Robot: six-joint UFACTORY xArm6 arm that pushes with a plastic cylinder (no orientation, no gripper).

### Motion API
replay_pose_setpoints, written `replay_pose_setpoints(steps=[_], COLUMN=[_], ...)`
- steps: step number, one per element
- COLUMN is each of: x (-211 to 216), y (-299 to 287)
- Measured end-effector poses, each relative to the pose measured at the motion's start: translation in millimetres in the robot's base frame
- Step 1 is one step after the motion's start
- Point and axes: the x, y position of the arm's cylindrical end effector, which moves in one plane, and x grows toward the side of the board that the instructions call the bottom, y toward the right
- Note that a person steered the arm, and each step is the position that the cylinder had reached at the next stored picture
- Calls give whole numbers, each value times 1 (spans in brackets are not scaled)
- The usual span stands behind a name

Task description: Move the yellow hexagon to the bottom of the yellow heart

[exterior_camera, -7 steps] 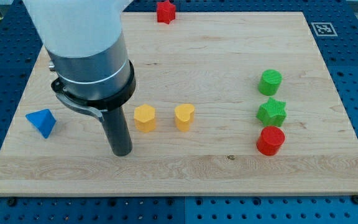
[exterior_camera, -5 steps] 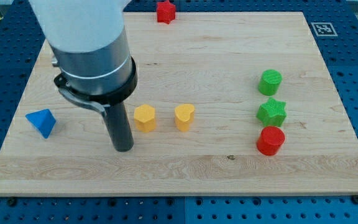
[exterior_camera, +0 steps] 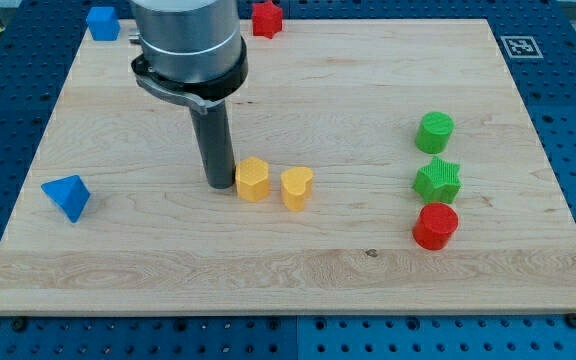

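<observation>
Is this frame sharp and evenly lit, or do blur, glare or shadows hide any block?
Camera view: sharp across the board, light even, no glare; the yellow hexagon and yellow heart are crisp with faint shadows; my tip shows no blur; only the arm housing is cropped at the view's top.

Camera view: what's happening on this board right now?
The arm's rod has my tip against the view's left side of the yellow hexagon. The hexagon sits close beside the yellow heart, on its left, not below it, so the task is not yet done. The other blocks lie apart, untouched.
</observation>
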Motion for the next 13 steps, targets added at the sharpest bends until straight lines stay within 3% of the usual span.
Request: replay_pose_setpoints(steps=[7,10,13], x=[-25,17,19], y=[23,32,14])
